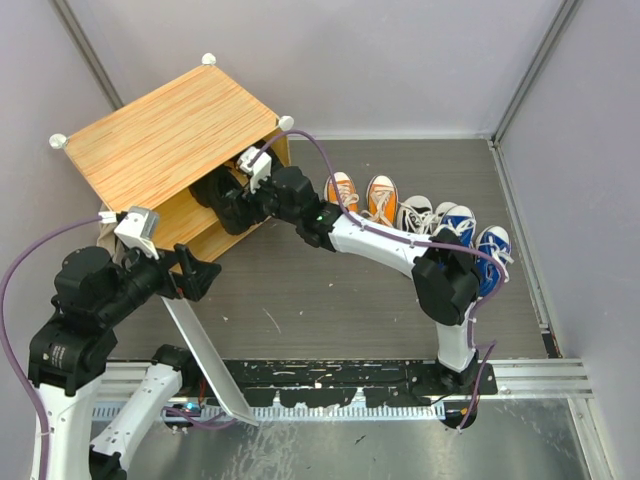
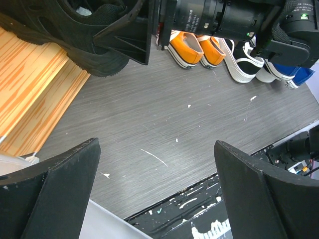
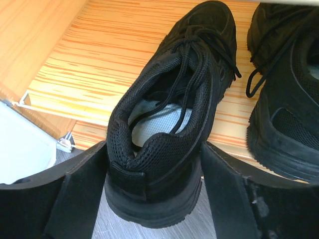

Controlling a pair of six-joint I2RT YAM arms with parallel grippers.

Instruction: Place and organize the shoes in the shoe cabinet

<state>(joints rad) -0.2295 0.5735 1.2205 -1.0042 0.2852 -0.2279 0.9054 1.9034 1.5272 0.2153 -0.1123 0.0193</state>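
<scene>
The shoe cabinet (image 1: 170, 130) stands at the back left, its front open. My right gripper (image 1: 235, 205) reaches into it and is closing on the heel of a black shoe (image 3: 169, 129). The shoe's toe rests on the wood-grain shelf (image 3: 99, 74) and its heel overhangs the shelf edge. The gripper (image 3: 152, 164) flanks that heel. A second black shoe (image 3: 286, 99) sits on the shelf to its right. My left gripper (image 1: 195, 278) is open and empty in front of the cabinet; in its wrist view (image 2: 157, 199) it hangs over the floor. The shoe at my right gripper also shows there.
The cabinet's white door (image 1: 205, 350) lies open, slanting toward the near edge past my left gripper. Along the back wall stands a row of orange shoes (image 1: 360, 195), black-and-white shoes (image 1: 415, 213) and blue shoes (image 1: 475, 235). My right arm spans above them.
</scene>
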